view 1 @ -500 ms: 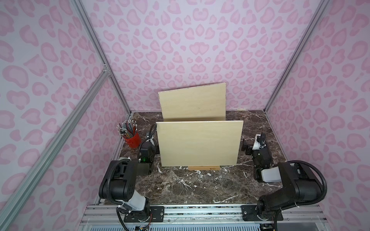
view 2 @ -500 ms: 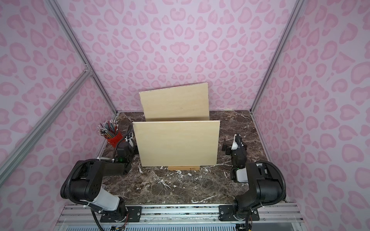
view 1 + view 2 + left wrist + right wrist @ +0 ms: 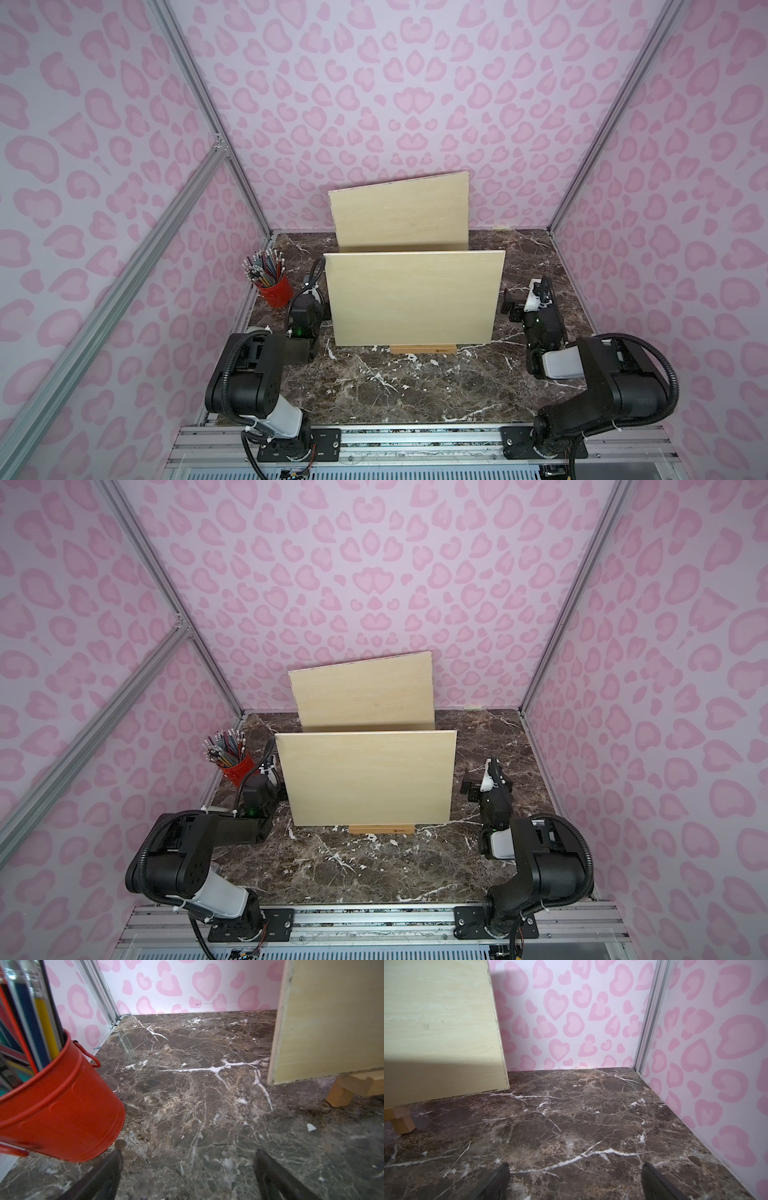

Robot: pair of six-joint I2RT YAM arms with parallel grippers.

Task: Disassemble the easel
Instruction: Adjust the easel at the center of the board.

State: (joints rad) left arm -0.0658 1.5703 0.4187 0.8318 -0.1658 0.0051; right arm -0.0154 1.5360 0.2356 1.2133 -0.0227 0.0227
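A small wooden easel stands mid-table; only its base bar and feet show. A large pale wooden board rests upright on it and hides the rest. My left gripper hovers low beside the board's left edge, open and holding nothing. On the other side, next to the board's right edge, my right gripper is also open and empty. Neither touches the board.
A second pale board leans against the back wall behind the easel. A red bucket of coloured pencils stands close to my left gripper by the left wall. Pink patterned walls enclose the marble table.
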